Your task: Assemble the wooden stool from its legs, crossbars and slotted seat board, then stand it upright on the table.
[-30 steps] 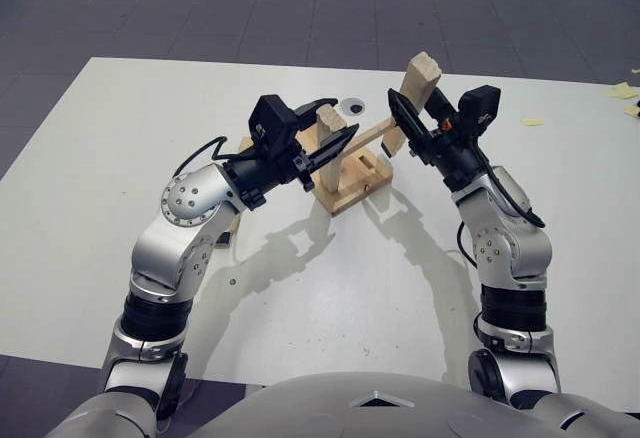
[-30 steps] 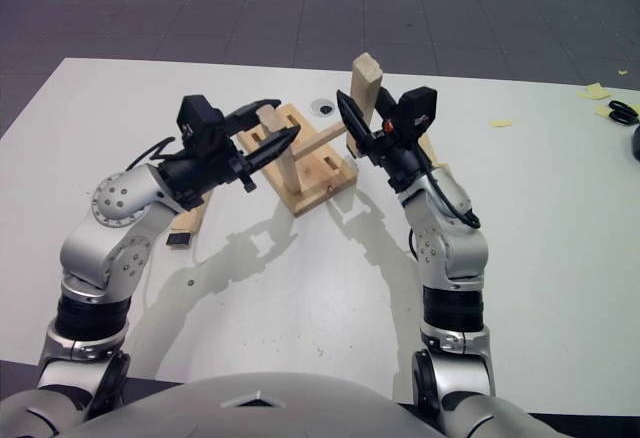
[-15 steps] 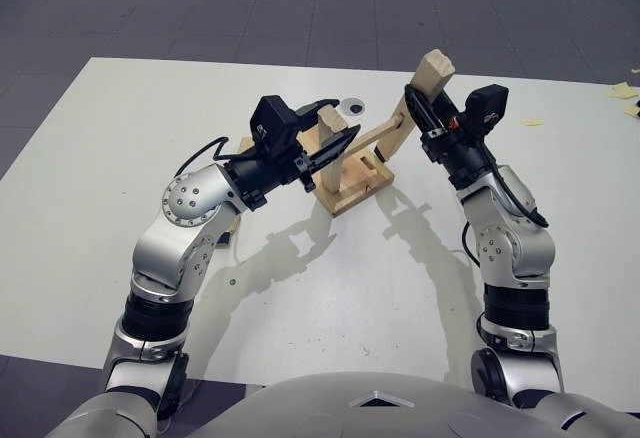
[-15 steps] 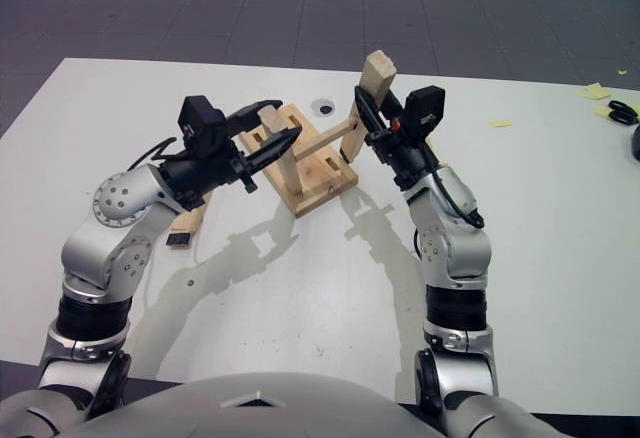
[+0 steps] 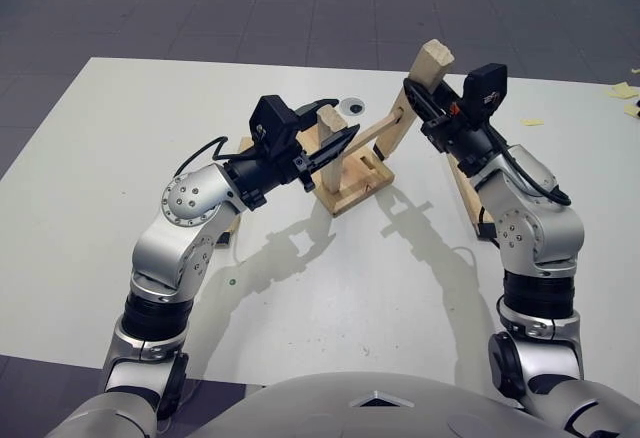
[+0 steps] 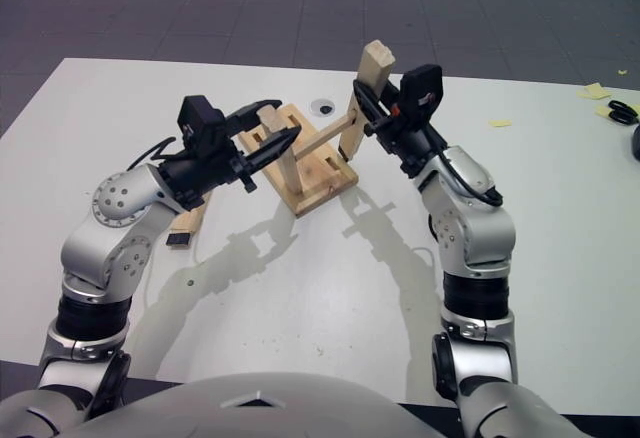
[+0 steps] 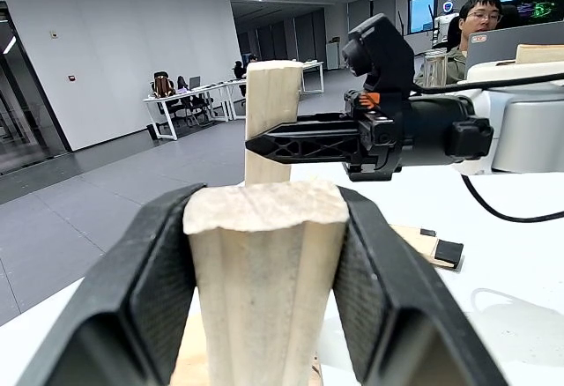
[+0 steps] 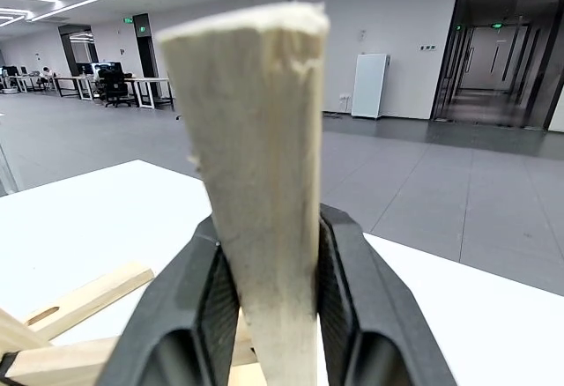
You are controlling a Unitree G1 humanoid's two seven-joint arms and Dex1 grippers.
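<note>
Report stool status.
Left hand shut on upright pale wooden leg on slotted wooden seat board. Right hand shut on tilted second wooden leg, thin crossbar between. Nothing blocking.

On the table [image 5: 120,158] lies the seat board [image 5: 352,188], left leg [image 5: 331,116] standing on it, right leg [image 5: 430,63] raised alongside.

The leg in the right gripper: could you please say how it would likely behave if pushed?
The leg looks like solid wood, so probably stiff and fairly light. Held tilted in the right gripper, it might pivot between the fingers.
</note>
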